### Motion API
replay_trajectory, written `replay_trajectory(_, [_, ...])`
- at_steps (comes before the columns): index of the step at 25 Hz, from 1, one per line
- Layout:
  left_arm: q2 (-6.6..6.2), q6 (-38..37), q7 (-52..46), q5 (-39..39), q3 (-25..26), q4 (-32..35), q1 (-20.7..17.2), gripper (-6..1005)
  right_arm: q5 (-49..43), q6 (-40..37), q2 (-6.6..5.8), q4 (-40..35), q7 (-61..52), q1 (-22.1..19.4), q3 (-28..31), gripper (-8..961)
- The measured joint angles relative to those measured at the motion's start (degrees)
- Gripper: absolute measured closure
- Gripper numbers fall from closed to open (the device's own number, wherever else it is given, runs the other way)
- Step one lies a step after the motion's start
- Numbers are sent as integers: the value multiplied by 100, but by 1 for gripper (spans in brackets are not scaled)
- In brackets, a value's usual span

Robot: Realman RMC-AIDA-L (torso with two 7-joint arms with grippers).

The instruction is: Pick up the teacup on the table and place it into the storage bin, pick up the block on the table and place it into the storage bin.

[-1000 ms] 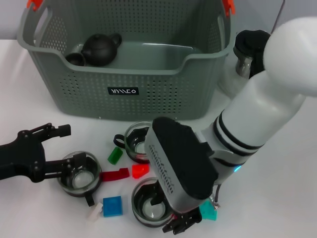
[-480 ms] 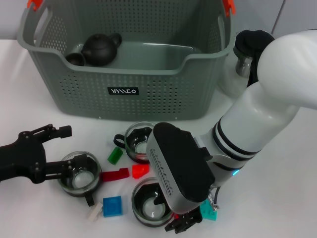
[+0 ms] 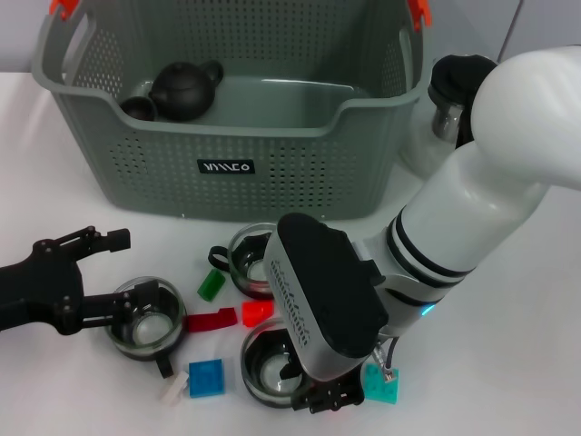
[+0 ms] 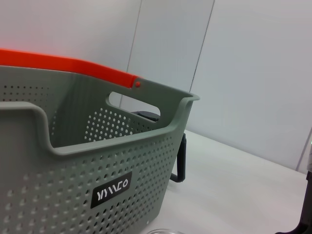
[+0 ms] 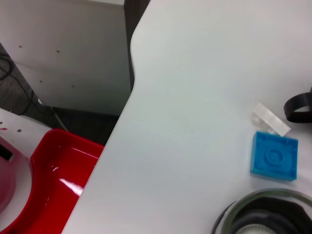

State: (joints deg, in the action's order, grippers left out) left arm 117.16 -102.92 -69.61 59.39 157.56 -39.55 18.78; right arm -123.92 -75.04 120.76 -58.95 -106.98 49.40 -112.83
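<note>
1. The left gripper (image 3: 113, 272) is held low over the worktop (image 3: 526, 363), its jaws spread wide above a glass teacup (image 3: 145, 320) (not yet closed on it).
2. The right gripper (image 3: 331, 397) is lowered at a second teacup (image 3: 272, 372); its jaws are half open; whether they are closing cannot be told.
3. A blue block (image 3: 206, 377) lies between the cups, before the storage bin (image 3: 227, 136).

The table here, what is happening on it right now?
Two robot arms are clearing glass teacups and coloured blocks from the white table into the storage bin. The left tool is open above one teacup. The right tool is low at the rim of another teacup, beside a teal block. A dark teapot already sits in the bin.
</note>
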Motion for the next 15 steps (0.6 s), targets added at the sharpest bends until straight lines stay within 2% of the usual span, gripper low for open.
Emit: replay_trajectory(15, [0, 0, -10, 2, -8, 39, 25, 158, -32, -20, 17, -61, -19, -16, -37, 868])
